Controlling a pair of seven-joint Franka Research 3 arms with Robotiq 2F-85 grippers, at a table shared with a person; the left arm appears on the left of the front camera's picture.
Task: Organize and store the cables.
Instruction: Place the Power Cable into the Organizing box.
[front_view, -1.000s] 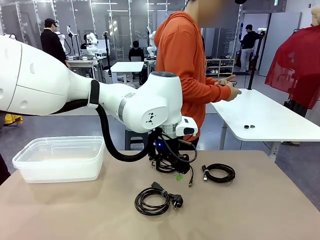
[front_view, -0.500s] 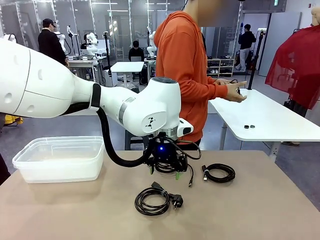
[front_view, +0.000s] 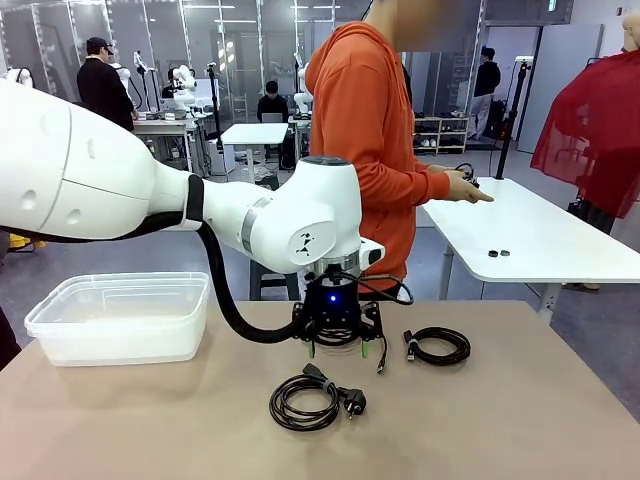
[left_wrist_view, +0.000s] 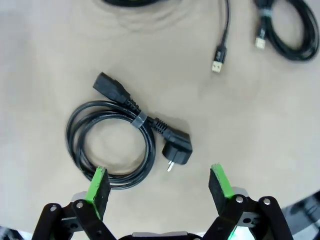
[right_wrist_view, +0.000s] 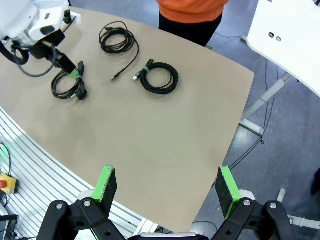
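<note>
Two grippers: my left gripper (left_wrist_view: 159, 180) hangs over the nearest coil, jaws spread wide and empty. My right gripper (right_wrist_view: 165, 187) is just as released and holds nothing, high above the table's near right corner.
Nearest cable: black power cord wound in a round coil (left_wrist_view: 112, 145), cinched by a grey tie, flat on the tan tabletop (front_view: 520, 420) near my edge. Its angled mains plug (left_wrist_view: 177, 150) and block connector (left_wrist_view: 110, 87) stick out beside the tie.
Step in hand: as I read it, lining up to pick this coil.
Doing it well: one green pad (left_wrist_view: 98, 185) sits over the coil's strands, so a straight drop would land on them. I'd shift until the whole bundle near the tie lies between the pads. Then I'd descend squarely and close on all the loops, not on the plug alone.
Farther cables: thin black USB cord in a tight coil (front_view: 438, 346) lies to my right, well apart. A third black coil with a loose tail (right_wrist_view: 118, 40) lies beyond the left gripper.
Container: translucent rectangular plastic tub (front_view: 120, 315), lidless, on the table's left. It looks empty, with no cable stored yet.
Far side: person in an orange hooded top (front_view: 370, 130), hands at a white side table.
</note>
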